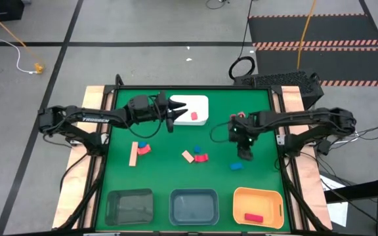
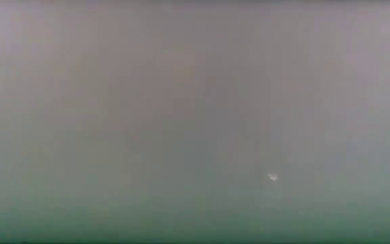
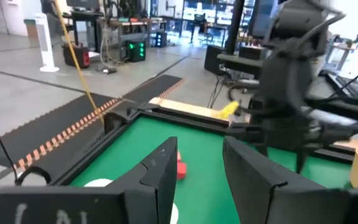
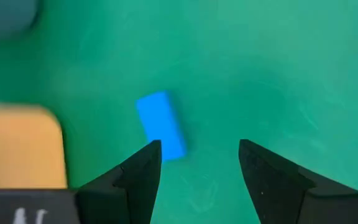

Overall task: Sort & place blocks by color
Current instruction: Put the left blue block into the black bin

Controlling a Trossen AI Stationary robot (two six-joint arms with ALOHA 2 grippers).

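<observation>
My right gripper (image 1: pixel 245 155) is open over the green mat, just far of a small blue block (image 1: pixel 235 166). In the right wrist view the blue block (image 4: pixel 160 124) lies flat on the mat, ahead of one fingertip and off to the side of the gap (image 4: pixel 197 149). My left gripper (image 1: pixel 174 113) is open and empty at the edge of the white tray (image 1: pixel 199 101), where a red block (image 1: pixel 194 116) lies. That red block (image 3: pixel 181 168) shows beyond the open fingers (image 3: pixel 197 162). More red, blue and tan blocks lie mid-mat.
A tan bar (image 1: pixel 134 154), a blue block (image 1: pixel 141 145) and a red block (image 1: pixel 144 149) lie left of centre. A tan (image 1: pixel 188 156), blue (image 1: pixel 196 149) and red block (image 1: pixel 201 158) lie at centre. Dark (image 1: pixel 130 206), grey (image 1: pixel 193 206) and orange (image 1: pixel 272 196) bins line the near edge; the orange bin holds a red block (image 1: pixel 252 217). The low view shows nothing.
</observation>
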